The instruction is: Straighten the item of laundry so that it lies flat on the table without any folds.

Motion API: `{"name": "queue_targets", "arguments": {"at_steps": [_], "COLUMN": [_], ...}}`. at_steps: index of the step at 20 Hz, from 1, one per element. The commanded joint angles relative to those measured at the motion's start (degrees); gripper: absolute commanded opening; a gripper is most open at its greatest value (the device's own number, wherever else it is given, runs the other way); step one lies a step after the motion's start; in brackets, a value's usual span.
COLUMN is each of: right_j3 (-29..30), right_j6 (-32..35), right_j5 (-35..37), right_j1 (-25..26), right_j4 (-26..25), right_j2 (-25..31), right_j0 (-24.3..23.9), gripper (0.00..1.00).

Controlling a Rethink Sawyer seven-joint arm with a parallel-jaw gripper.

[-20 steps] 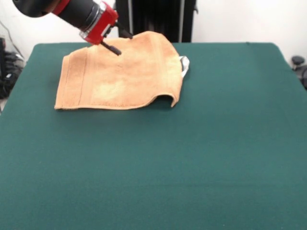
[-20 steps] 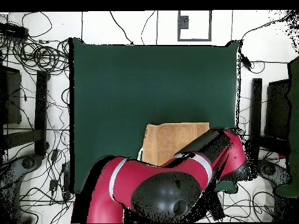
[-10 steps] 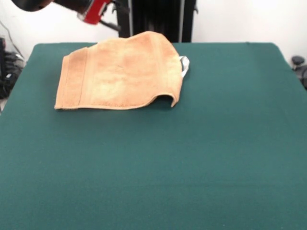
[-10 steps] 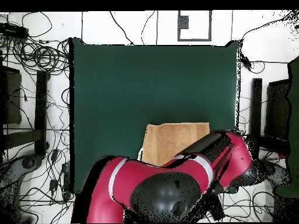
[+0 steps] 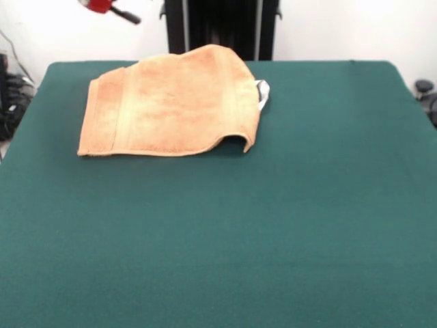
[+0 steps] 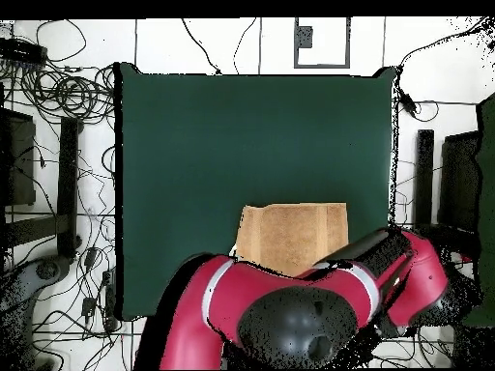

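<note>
The small golden-tan terry towel [image 5: 167,102] with its woven border bands is lying on the large dark green felt-covered table [image 5: 259,225], near the far edge on the robot's side and toward the front view's left corner; its right part is humping up, with the near right corner curling off the surface and a small white tag [image 5: 262,93] peeking out at its right edge; in the overhead view the towel [image 6: 290,235] is showing beside the red and black arm [image 6: 300,309]; the red-tipped gripper [image 5: 111,7] is hanging at the front view's top edge, apart from the towel; whether its jaws are open or closed I cannot tell.
</note>
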Motion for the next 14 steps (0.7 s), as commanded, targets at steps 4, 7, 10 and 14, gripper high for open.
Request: {"name": "queue_targets", "arguments": {"at_steps": [4, 7, 10, 14], "right_j3": [0.03, 1.19, 1.5, 0.26], "right_j6": [-17.99, -25.04, -25.0, -17.47], "right_j5": [28.82, 32.49, 34.1, 37.65], "right_j1": [-3.38, -5.83, -6.22, -4.29], "right_j4": [10.55, 13.31, 14.44, 14.32], "right_j2": [6.47, 9.75, 11.45, 11.13], "right_j0": [-5.26, -8.13, -9.57, -8.44], "gripper": [1.0, 1.0, 1.0, 1.0]}}
